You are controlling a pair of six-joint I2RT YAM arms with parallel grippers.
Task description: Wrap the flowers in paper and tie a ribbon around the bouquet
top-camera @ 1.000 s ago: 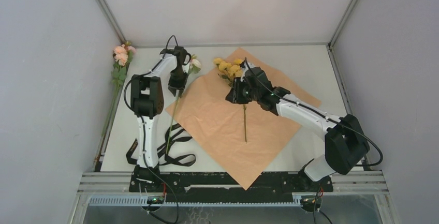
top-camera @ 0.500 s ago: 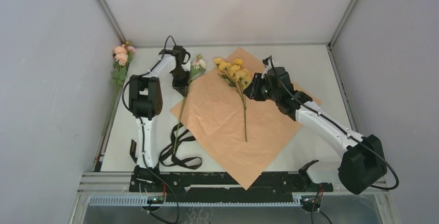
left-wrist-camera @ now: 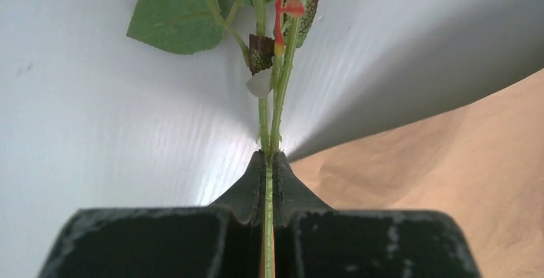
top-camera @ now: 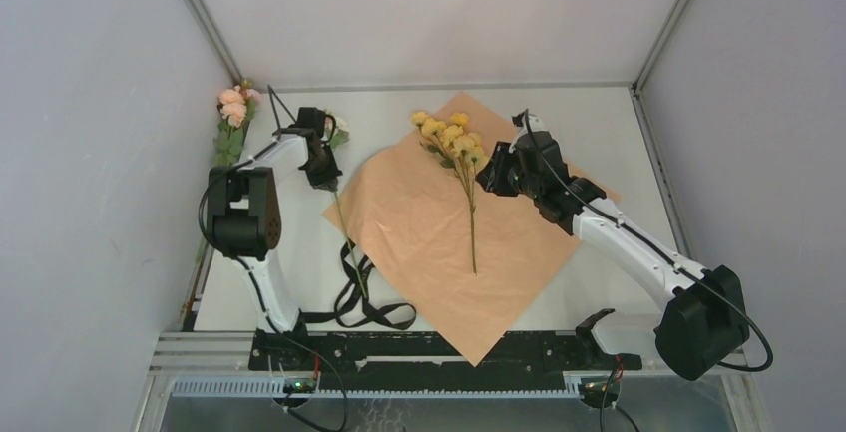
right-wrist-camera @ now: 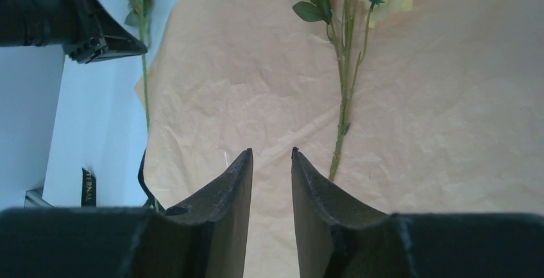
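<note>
While the black ribbon lies looped near the front of the surface, the peach paper carries the yellow flowers. The right gripper hovers over the sheet, its jaws narrowly parted and empty. Left of the paper, the left gripper has its jaws clamped on a flower stem. Pink flowers lie at the far left.
</note>
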